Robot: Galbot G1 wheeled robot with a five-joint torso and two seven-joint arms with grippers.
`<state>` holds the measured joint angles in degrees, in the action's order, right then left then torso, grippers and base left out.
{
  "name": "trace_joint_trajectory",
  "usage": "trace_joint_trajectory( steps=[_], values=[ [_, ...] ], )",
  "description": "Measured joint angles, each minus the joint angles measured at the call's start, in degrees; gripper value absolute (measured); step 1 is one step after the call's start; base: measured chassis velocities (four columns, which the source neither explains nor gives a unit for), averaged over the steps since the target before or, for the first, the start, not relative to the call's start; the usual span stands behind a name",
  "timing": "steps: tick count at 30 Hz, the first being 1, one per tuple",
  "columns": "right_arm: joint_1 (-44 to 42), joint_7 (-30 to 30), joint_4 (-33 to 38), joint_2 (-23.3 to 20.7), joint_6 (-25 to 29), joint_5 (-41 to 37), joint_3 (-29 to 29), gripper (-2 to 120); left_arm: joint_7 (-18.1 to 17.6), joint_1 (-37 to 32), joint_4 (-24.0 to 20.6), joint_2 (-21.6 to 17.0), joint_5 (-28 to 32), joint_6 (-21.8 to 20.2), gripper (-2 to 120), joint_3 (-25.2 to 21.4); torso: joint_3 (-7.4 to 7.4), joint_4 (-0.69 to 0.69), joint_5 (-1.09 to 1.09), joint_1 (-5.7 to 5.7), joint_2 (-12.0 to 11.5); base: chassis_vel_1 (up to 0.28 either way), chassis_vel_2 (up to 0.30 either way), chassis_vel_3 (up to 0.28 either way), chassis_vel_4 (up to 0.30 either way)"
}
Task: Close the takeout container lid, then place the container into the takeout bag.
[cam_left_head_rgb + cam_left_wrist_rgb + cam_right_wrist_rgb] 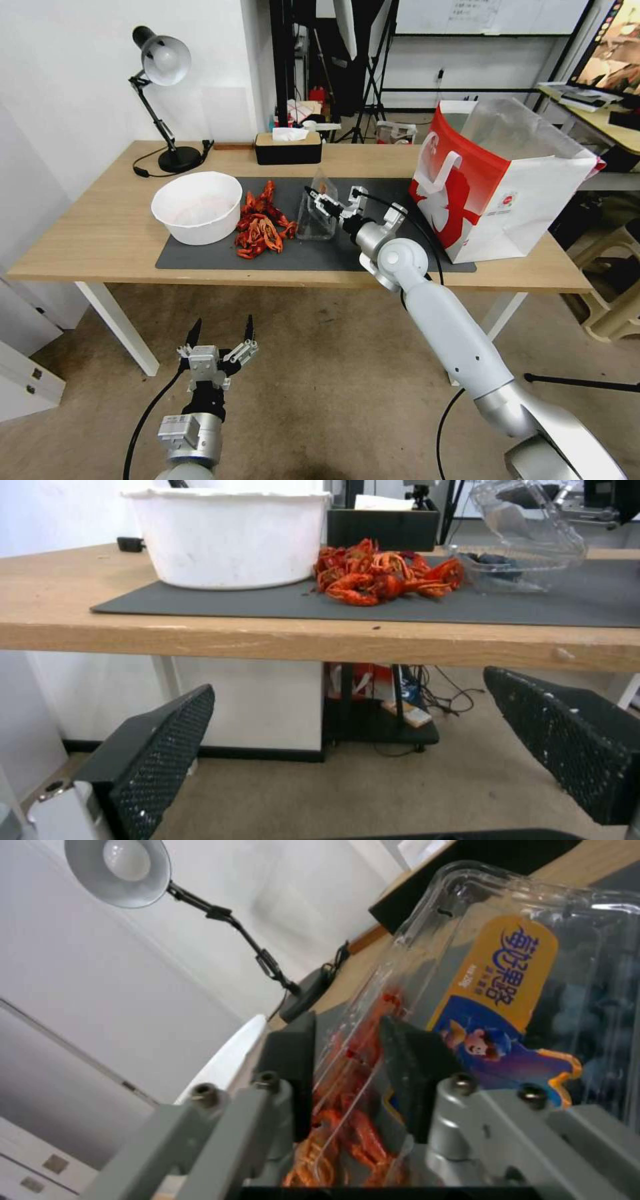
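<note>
On mat, right gripper (319, 198) apparently closing on takeout container lid (317, 208)

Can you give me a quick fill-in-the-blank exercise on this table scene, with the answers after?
1. The right gripper is closing on the edge of the takeout container lid, which stands ____.
2. The crayfish pile lies between the container and the white ____.
3. The takeout bag stands upright at the table's ____ end.
4. The left gripper hangs ____ the tabletop, open.

Answers: open; bowl; right; in front of
</note>
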<state>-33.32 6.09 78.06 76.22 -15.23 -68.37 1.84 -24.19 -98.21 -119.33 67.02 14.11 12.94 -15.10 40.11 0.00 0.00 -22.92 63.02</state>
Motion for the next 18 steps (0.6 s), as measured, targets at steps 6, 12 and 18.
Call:
trace_joint_trajectory(
  steps=[6,12,18],
  values=[
    [-0.06,0.09,-0.84,0.36,0.00,0.69,-0.45,9,-0.01,-0.19,0.08,0.04,-0.09,0.09,100,0.10,0.00,0.00,0.00,0.00,0.00,0.000,0.000,0.000,0.000],
    [-0.17,-0.30,-1.23,0.72,-0.23,1.40,-0.54,8,-0.01,-0.21,0.15,0.02,-0.14,0.21,100,0.10,0.00,0.00,0.00,0.00,0.00,0.000,0.000,0.000,0.000],
    [-0.09,-2.12,-1.88,0.93,-1.21,2.10,-0.90,1,-0.01,-0.14,0.18,0.04,-0.16,0.24,100,0.26,0.00,0.00,0.00,0.00,0.00,0.000,0.000,0.000,0.000]
  ],
)
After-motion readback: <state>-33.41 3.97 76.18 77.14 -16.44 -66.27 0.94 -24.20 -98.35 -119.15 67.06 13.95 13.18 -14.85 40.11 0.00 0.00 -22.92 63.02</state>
